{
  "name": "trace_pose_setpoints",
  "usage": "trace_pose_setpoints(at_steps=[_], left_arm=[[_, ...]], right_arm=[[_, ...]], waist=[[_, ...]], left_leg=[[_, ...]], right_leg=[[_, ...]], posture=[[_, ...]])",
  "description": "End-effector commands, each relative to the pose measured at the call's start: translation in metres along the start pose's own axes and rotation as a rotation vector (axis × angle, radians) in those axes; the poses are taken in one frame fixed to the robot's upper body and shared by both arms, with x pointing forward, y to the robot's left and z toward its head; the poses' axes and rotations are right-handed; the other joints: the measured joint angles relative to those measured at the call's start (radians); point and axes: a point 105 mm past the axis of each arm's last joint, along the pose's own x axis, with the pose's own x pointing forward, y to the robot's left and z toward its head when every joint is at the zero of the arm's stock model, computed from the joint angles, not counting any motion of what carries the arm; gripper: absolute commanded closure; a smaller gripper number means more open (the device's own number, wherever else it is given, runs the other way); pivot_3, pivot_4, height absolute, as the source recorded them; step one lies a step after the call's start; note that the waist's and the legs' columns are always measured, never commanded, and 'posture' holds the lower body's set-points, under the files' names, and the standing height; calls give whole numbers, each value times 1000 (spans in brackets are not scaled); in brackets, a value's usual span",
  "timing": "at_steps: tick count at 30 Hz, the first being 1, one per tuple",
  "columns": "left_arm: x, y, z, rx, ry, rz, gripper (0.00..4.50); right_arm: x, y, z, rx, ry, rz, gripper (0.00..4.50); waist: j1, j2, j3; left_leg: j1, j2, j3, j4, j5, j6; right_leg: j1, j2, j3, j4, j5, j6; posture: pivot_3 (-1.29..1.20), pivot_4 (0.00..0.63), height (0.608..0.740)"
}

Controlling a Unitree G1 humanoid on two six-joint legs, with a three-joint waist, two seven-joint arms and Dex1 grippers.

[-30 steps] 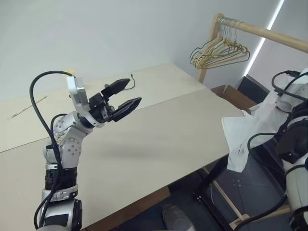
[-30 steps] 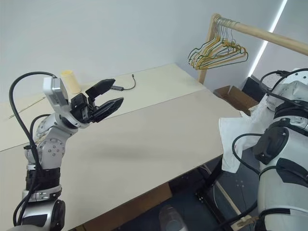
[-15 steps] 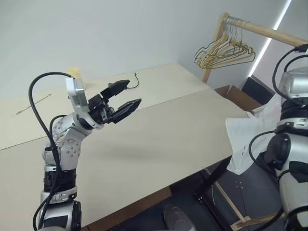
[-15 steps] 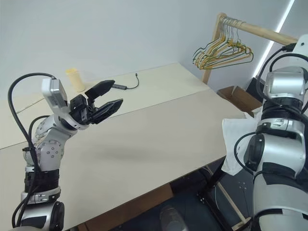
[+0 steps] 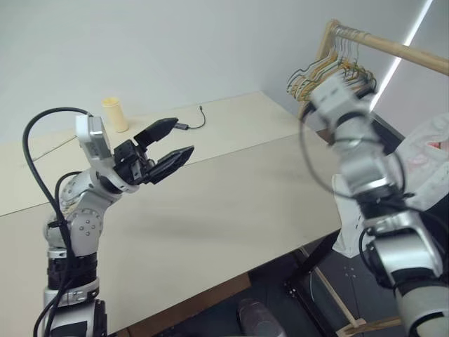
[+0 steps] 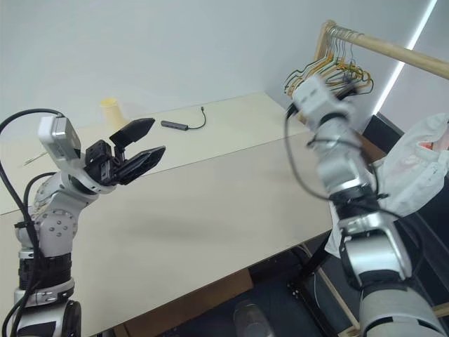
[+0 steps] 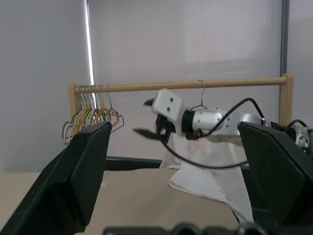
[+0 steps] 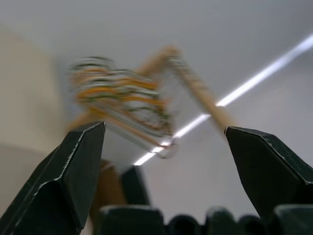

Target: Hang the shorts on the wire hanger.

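The white shorts hang off the table's right end, with a pink patch near their top. In the left wrist view they droop under the thin wire hanger, whose hook sits over the wooden rail. My right gripper is raised level to the left of the shorts, apart from them and aimed at the hanger cluster. Its fingers stand open with nothing between them. My left gripper hovers open and empty over the table's left side.
A cluster of yellow, green and dark hangers hangs at the rail's far end. On the beige table stand a yellow cup and a small adapter with a cable at the back.
My right arm has swung up and to the left, from beside the shorts to in front of the hanger cluster. The view has panned a little. The left arm has barely moved.
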Motion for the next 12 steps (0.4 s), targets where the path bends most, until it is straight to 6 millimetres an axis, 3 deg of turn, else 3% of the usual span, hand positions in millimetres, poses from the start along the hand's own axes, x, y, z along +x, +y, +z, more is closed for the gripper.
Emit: trace_pose_setpoints(at_steps=[1, 6, 12], left_arm=[[-3, -8, 12, 30, -12, -31, 0], [-2, -16, 14, 18, -21, -71, 0], [-5, -12, 13, 11, 2, -51, 0]], right_arm=[[-14, 27, 29, -73, -147, 156, 27], [-27, 67, 29, -179, -181, 298, 27], [-29, 78, 31, -194, -178, 322, 27]], waist=[[19, 0, 0], [58, 0, 0], [83, 0, 0]], left_leg=[[-1, 0, 0, 0, 0, 0], [-2, -1, -1, 0, 0, 0], [-1, 0, -1, 0, 1, -1]], right_leg=[[-1, 0, 0, 0, 0, 0], [-2, -1, -1, 0, 0, 0], [-2, 0, -2, 1, 2, -3]], posture=[[-192, 0, 740], [-174, 0, 740], [-163, 0, 740]])
